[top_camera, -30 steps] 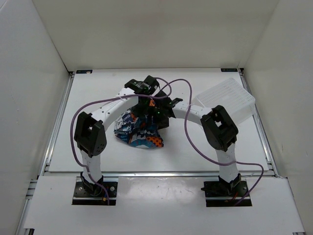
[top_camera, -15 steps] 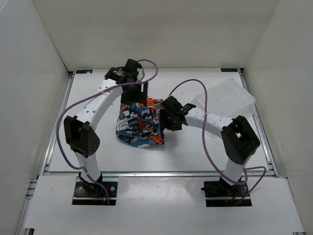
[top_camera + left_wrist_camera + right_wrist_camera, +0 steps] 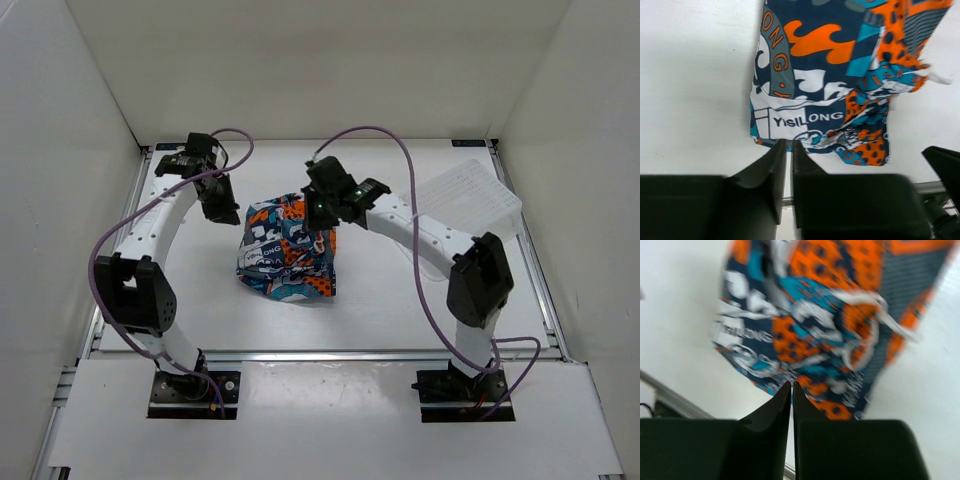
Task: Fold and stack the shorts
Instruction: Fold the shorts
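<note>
While the shorts lie bunched, the left gripper hangs beside them, jaws pressed together. The right gripper, likewise closed, hovers above them

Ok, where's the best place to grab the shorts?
Probably the left edge of the shorts, coming from the left with the left end effector: that side lies flat and smooth, while the right side is bunched around the drawstring.

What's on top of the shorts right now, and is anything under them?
Only their own white drawstring lies across the bundled shorts. The left gripper and right gripper are shut and hold nothing. The table shows around the edges; anything beneath the fabric is covered.
</note>
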### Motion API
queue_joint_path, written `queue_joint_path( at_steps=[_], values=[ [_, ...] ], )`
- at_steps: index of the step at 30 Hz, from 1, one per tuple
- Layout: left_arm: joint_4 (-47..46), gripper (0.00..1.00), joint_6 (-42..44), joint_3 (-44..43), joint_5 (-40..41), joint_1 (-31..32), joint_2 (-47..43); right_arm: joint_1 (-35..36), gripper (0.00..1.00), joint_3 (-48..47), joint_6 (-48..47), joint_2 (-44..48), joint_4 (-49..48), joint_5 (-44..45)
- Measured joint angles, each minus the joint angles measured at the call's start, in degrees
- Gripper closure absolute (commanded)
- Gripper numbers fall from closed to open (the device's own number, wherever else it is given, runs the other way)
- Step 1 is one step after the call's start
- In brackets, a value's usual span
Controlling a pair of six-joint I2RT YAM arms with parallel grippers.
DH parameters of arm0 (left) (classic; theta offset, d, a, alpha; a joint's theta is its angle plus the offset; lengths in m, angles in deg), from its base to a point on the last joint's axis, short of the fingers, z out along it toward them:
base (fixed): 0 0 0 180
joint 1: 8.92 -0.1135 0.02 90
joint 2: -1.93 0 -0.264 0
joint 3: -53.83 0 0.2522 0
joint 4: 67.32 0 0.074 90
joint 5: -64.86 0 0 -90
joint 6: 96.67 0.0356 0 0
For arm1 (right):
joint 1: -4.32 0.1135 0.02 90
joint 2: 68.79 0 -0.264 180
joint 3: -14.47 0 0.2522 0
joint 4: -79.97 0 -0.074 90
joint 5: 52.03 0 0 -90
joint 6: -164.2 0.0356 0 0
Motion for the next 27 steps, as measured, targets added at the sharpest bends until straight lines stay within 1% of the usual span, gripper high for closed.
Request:
queue_joint_path(
  at_steps=[4,5,6,8,11,12,17,22,23,24,25,27],
  values=[
    [-2.3,0.87,-0.2,1.9,-2.2,-0.7,3.5,0.3,0.94,-10.8,-0.7,-9.2,0.1,-4.0],
    [-3.1,0.88,-0.3,2.0,-3.1,-0.8,5.0,0.3,0.98,-13.6,-0.9,-12.2,0.1,-4.7],
    [-3.7,0.88,-0.4,2.0,-3.8,-0.8,6.3,0.2,1.0,-16.3,-1.1,-15.3,0.4,-5.2],
    [-4.8,0.88,-0.4,2.0,-5.0,-0.6,9.3,-0.3,1.0,-20.1,-1.5,-20.8,1.3,-5.1],
    [-5.6,0.88,-0.5,1.9,-6.1,0.1,13.2,-2.0,1.0,-20.1,-1.4,-25.0,3.4,-2.4],
    [-5.9,0.9,-0.5,1.9,-6.2,0.4,14.3,-2.9,1.0,-19.2,-1.2,-25.6,4.2,-0.8],
    [-7.4,0.9,-0.4,2.1,-7.0,1.7,18.7,-8.3,1.0,-16.6,-0.5,-25.8,6.0,4.4],
    [-8.0,0.9,0.0,2.2,-7.3,2.4,19.8,-10.5,1.0,-16.6,-0.7,-25.9,5.9,5.2],
    [-8.1,0.9,0.0,2.2,-7.3,2.5,19.8,-10.4,0.96,-16.6,-0.7,-25.9,6.0,5.1],
    [-8.2,0.9,0.0,2.2,-7.3,2.5,19.8,-10.1,0.9,-16.6,-0.9,-25.7,6.0,5.0],
    [-8.3,0.9,0.0,2.2,-7.3,2.5,19.7,-9.6,0.79,-16.6,-1.0,-25.4,6.1,4.7],
    [-8.2,0.9,0.0,2.2,-7.3,2.6,19.1,-8.7,0.71,-16.3,-1.3,-23.9,6.0,4.3]
  ],
)
